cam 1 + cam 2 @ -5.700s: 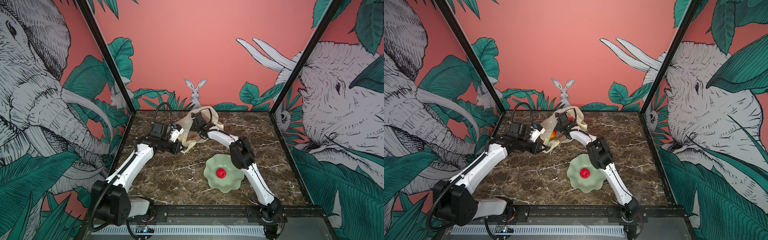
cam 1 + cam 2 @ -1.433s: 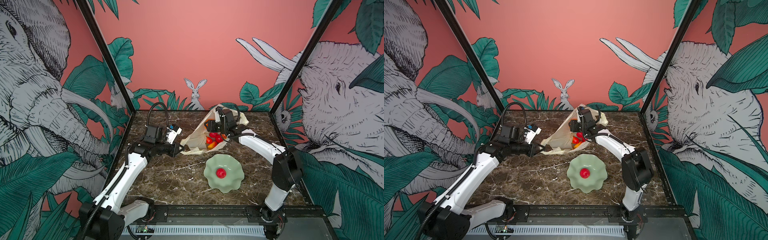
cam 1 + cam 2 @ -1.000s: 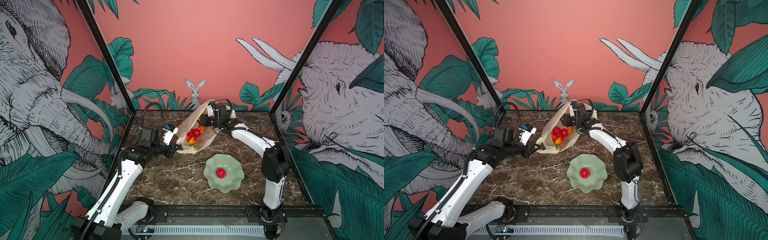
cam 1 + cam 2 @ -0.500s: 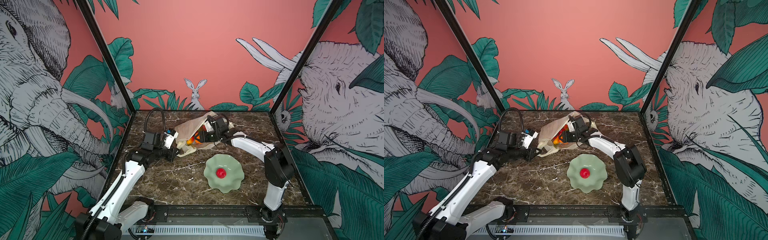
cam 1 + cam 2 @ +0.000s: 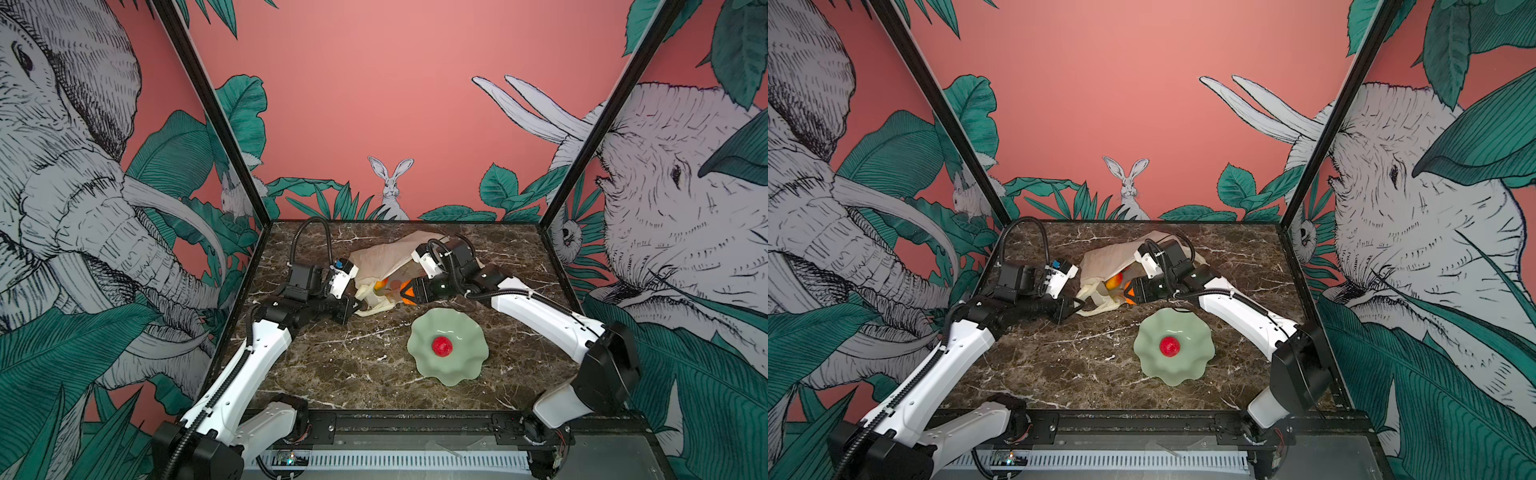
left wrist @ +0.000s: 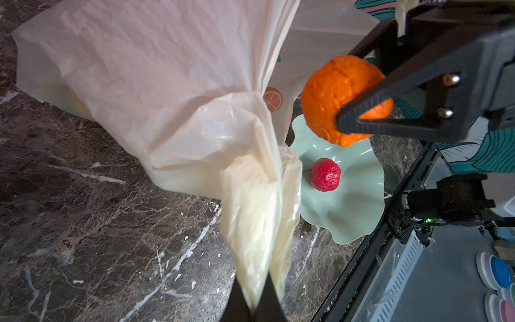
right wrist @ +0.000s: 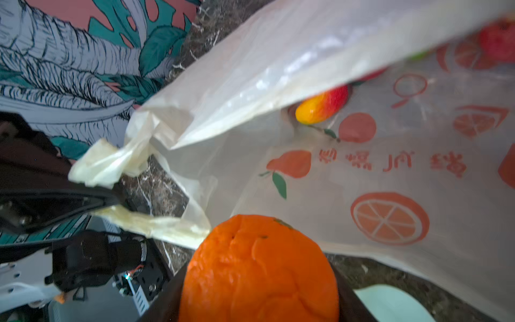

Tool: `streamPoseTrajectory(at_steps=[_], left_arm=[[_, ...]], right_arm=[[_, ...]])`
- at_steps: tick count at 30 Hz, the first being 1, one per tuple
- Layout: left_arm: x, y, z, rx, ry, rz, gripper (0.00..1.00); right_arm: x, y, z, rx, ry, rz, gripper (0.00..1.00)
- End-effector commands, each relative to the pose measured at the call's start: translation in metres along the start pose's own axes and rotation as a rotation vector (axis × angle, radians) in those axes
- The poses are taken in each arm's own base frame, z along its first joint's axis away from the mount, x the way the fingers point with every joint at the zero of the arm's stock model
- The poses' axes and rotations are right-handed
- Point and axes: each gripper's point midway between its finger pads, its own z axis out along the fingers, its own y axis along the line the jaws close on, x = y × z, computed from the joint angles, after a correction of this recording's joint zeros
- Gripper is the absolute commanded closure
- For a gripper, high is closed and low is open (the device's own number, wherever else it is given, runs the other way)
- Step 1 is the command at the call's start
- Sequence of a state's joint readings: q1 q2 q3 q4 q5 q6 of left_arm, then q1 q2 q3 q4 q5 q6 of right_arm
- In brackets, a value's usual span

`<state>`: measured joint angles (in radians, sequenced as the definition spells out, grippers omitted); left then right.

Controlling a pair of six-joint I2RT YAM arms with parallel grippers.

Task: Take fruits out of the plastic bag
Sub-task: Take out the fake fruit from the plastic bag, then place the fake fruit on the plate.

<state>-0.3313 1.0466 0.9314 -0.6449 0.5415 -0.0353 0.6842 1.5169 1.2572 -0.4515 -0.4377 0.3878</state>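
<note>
The thin, crinkly, translucent cream-yellow plastic bag lies towards the back of the dark brown marble table with its mouth towards the front. Only the right wrist view shows its print plainly: a row of red-orange characters, seen through the film and not legible to me, among printed orange slices and a pear shape. The left wrist view catches just one small printed slice. The left gripper has its jaws pressed together on a bunched handle loop of the bag, seen closest in the left wrist view. The right gripper, just outside the bag's mouth, is clamped on a round, bumpy orange toy fruit. That fruit is hard to make out in both top views. The right wrist view looks inside the bag, where a red-yellow toy fruit lies under the upper film and a blurred red one sits deeper in. A bumpy red toy fruit rests in the middle of the pale green wavy-rimmed dish, in front of the bag.
</note>
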Motion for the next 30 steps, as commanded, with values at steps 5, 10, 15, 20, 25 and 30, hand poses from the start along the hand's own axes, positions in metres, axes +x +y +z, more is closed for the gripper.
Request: streamPoseTrajectory(at_steps=[5,10,15,20,25,30], left_arm=[[0.006,-0.006,0.002,0.037,0.04,0.005,1.0],[0.011,-0.007,0.004,0.049,0.071,-0.008,1.0],[0.015,-0.007,0.007,0.055,0.093,-0.018,1.0],[0.014,-0.007,0.009,0.056,0.106,-0.015,1.0],[0.009,-0.007,0.007,0.048,0.103,-0.005,1.0],[0.008,-0.006,0.007,0.04,0.098,0.002,1.0]], right_arm=[[0.054,0.015,-0.041,0.002,0.107,-0.111,0.63],[0.097,-0.017,-0.068,0.185,0.179,-0.074,0.63],[0.139,-0.045,-0.082,0.323,0.248,0.054,0.62],[0.155,-0.066,-0.073,0.401,0.254,0.13,0.59],[0.16,-0.076,-0.056,0.419,0.274,0.147,0.53],[0.169,-0.089,-0.046,0.468,0.323,0.142,0.42]])
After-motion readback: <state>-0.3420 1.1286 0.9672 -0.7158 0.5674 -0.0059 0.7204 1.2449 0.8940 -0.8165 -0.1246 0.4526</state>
